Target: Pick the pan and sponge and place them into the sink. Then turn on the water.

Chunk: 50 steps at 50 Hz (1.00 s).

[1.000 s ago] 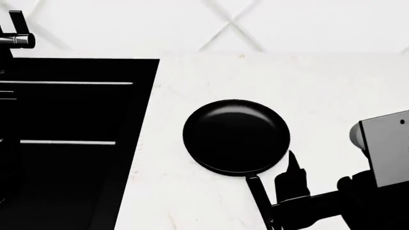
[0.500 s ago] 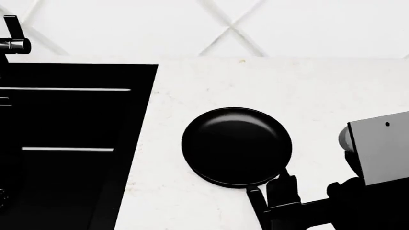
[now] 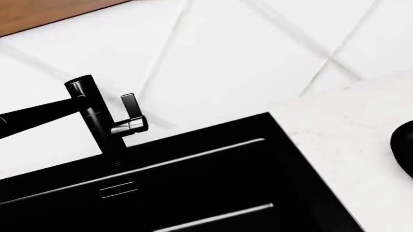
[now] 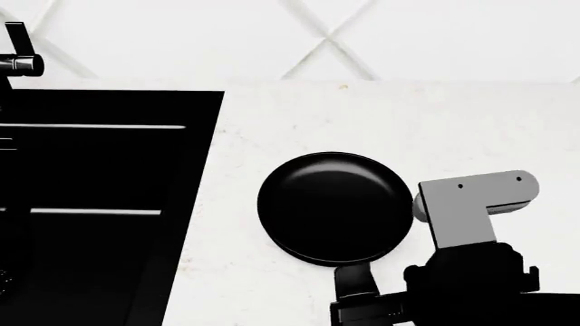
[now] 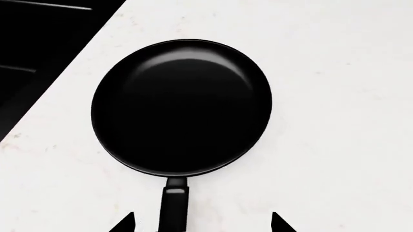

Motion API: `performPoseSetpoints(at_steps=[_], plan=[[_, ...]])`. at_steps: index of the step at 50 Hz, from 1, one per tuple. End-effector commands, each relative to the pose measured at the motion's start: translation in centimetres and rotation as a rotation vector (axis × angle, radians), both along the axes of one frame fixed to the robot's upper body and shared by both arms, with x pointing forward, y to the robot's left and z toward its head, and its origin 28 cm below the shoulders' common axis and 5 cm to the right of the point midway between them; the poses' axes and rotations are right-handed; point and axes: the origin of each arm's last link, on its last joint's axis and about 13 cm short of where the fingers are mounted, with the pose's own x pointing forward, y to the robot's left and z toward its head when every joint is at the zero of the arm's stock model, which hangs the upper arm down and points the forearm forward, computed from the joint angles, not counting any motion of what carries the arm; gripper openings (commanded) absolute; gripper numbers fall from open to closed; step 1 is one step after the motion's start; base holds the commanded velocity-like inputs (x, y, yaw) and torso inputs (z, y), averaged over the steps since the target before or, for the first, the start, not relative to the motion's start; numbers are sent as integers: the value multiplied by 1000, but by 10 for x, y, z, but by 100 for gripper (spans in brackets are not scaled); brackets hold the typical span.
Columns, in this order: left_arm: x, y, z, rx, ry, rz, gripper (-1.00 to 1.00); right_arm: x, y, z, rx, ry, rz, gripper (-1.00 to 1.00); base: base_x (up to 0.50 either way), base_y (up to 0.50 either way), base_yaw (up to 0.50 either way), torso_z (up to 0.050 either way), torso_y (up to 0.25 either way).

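Observation:
The black pan lies on the white counter right of the sink, its handle pointing toward me. In the right wrist view the pan fills the middle and its handle runs between the two fingertips. My right gripper is open, with one jaw on each side of the handle and neither touching it. In the head view the right gripper covers the handle. A sliver of the pan shows in the left wrist view. The sponge is out of view. My left gripper does not show. No water shows at the faucet.
The faucet's lever stands at the sink's back edge; it also shows in the head view. A white tiled wall rises behind the counter.
My right arm has swung left and turned, bringing the open gripper from beside the pan's handle to straddle it. The pan has not moved.

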Motion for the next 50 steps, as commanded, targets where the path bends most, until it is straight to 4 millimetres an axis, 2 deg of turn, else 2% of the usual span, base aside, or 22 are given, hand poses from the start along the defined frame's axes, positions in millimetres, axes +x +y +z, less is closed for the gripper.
performPoseSetpoints(at_steps=[1,10,20,29,33,34,41,50], plan=[[0,-2,-3,-12,-6,-1,100,23,13,-10,43,42,9,100,0,0,0,0,0],[1,1,-4,-21,5,-3,100,39,19,-30,59,117,23,100,0,0,0,0,0],[0,4,-5,-27,6,-5,100,53,21,-35,39,163,27,100,0,0,0,0,0],[0,3,-7,-32,6,4,100,49,25,-44,25,212,45,100,0,0,0,0,0],[-3,12,-6,-37,6,4,100,47,24,-45,26,216,40,100,0,0,0,0,0],[-4,15,-5,-37,5,4,100,46,25,-43,20,209,42,-100,0,0,0,0,0],[-5,15,-5,-39,3,6,100,47,25,-33,76,146,-26,-100,0,0,0,0,0],[-1,8,-6,-33,4,7,100,44,25,-18,25,75,19,-100,0,0,0,0,0]])
